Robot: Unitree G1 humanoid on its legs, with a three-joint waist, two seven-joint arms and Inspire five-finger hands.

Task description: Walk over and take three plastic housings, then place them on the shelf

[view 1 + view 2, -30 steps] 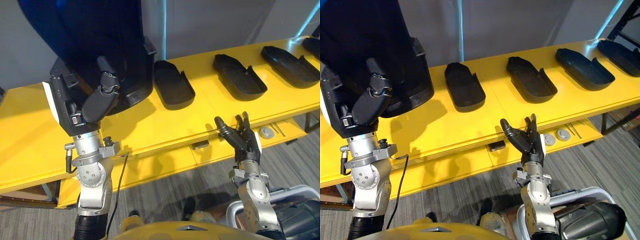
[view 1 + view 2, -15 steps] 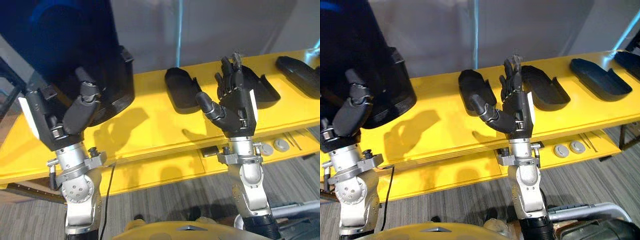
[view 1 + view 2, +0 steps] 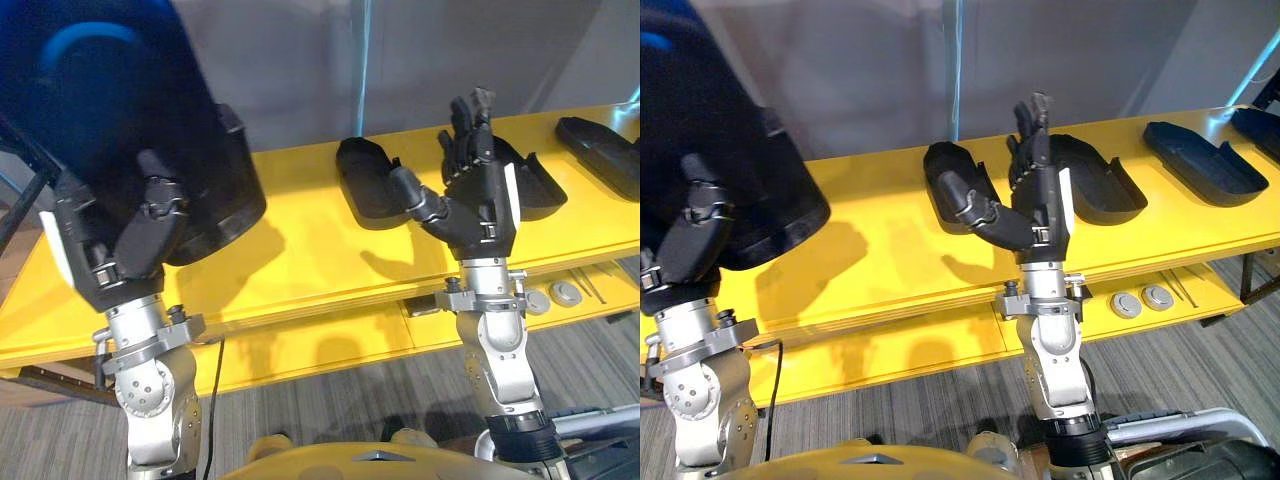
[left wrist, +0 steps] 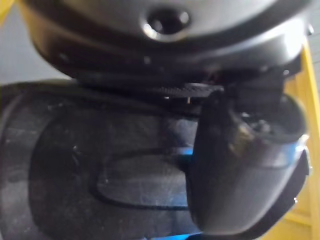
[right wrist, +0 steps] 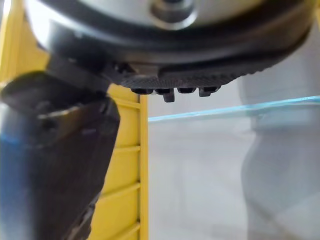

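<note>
One black plastic housing, the held housing, is up off the counter in the left robot hand. It stands high at the robot's left, its big dark shell close to the head camera. The thumb presses curled against its inner face. The fingers are hidden behind the shell.

Four more housings lie in a row on the yellow counter, open side up and well apart from one another. They are the first housing, the second housing, the third housing and the fourth housing at the far right edge.

The right robot hand is raised upright in front of the counter, wide and holding nothing. Its fingers point straight up and its thumb sticks out toward the robot's left. From the head it overlaps the gap between the first and second housings. Whether it touches either cannot be told.

Two round discs sit on a lower ledge under the counter's front edge. Grey carpeted floor shows below.
</note>
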